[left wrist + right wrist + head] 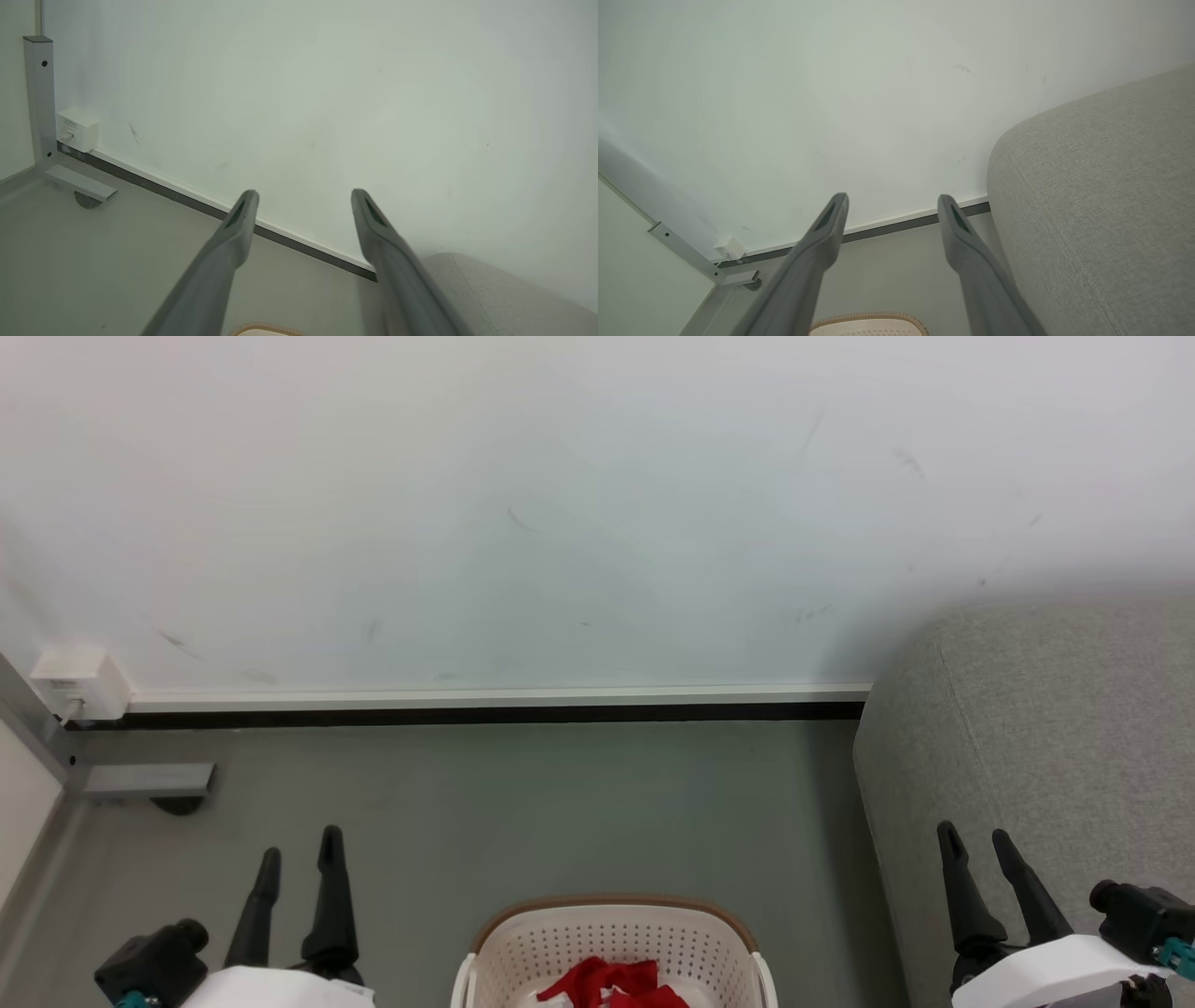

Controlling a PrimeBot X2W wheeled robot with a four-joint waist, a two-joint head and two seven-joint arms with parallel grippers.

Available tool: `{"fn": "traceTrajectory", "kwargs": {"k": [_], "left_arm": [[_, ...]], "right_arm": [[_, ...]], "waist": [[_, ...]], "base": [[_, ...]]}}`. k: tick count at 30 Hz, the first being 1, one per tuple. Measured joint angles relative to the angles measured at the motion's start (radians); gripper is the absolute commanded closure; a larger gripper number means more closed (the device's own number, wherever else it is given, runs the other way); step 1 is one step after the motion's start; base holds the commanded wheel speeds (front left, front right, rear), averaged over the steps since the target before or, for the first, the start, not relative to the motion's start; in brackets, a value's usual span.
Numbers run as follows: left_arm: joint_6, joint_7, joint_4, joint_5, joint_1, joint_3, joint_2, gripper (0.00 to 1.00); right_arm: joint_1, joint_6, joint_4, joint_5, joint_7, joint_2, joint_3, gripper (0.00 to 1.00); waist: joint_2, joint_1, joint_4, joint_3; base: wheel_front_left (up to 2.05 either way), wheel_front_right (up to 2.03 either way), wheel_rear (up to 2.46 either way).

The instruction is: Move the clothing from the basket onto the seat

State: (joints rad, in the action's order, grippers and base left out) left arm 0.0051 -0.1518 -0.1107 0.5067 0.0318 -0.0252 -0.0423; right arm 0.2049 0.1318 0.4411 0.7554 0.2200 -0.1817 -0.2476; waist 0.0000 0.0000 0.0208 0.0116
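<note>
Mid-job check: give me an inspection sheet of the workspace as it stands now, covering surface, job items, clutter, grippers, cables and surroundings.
Surface: smooth grey floor; the basket stands on it.
Job's things: basket at the head view's bottom edge, red clothing lying inside; seat to its right, no red fabric on the part in view.
Clutter: nothing seen.
Grippers: left gripper and right gripper both open, holding nothing, one on each side of the basket.
Cables: none made out for sure; a white wall box sits at the skirting, far left.
Surroundings: scuffed white wall; grey metal frame foot at the left.
</note>
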Motion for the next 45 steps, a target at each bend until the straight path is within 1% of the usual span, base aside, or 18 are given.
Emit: {"fn": "traceTrajectory", "kwargs": {"k": [9, 18, 23, 45], "left_arm": [[0.003, -0.020, -0.004, -0.107, 0.000, 0.006, -0.001, 0.00], [0.003, -0.044, -0.009, -0.197, 0.000, 0.004, -0.002, 0.00], [0.003, -0.053, -0.040, -0.235, -0.004, 0.004, -0.002, 0.00], [0.013, -0.096, -0.063, -0.416, -0.005, 0.020, -0.004, 0.00]], "right_arm": [[0.019, 0.000, 0.040, -0.107, 0.007, 0.018, 0.014, 0.00], [0.030, 0.000, 0.054, -0.212, 0.019, 0.035, 0.029, 0.00], [0.035, 0.000, 0.058, -0.264, 0.027, 0.045, 0.033, 0.00], [0.046, 0.000, 0.075, -0.449, 0.036, 0.071, 0.032, 0.00]], "waist": [[0.0000, 0.0000, 0.002, 0.008], [0.0000, 0.0000, 0.004, 0.012], [0.0000, 0.0000, 0.006, 0.015], [0.0000, 0.0000, 0.015, 0.026]], "base": [[0.00, 0.00, 0.00], [0.00, 0.00, 0.00], [0.00, 0.00, 0.00], [0.00, 0.00, 0.00]]}}
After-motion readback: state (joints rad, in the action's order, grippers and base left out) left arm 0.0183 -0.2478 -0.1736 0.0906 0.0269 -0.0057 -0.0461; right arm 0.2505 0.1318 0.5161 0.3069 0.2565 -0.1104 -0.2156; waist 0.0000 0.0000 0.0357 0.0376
